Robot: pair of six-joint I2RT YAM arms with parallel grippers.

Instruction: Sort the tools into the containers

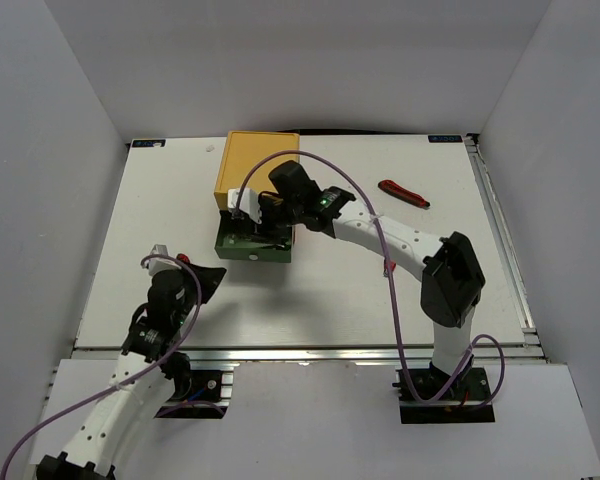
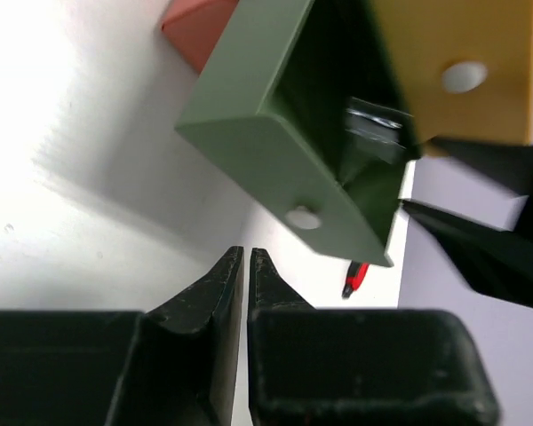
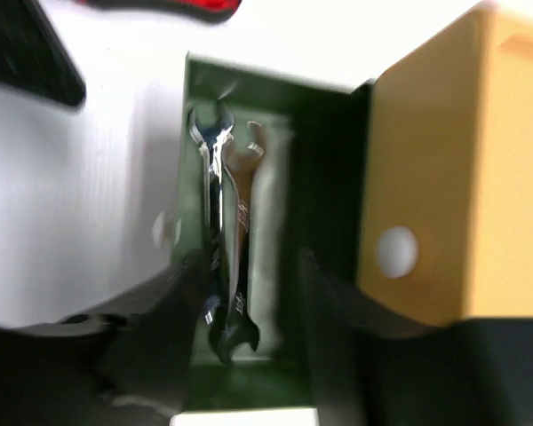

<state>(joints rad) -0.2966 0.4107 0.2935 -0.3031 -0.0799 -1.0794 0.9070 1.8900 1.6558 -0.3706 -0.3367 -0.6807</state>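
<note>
Two flat shiny silver wrenches [image 3: 222, 204] in green drawer [image 3: 266, 75]; right gripper [image 3: 244, 266] fingers apart astride them; left gripper [image 2: 247, 257] fingers together.

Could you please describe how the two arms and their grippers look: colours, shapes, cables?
The left arm and right arm each have white links, black joint housings and a loose purple cable. The right arm shows a small green light near its wrist. The left gripper has black fingers tapering to thin tips; the right gripper is black too.
</note>
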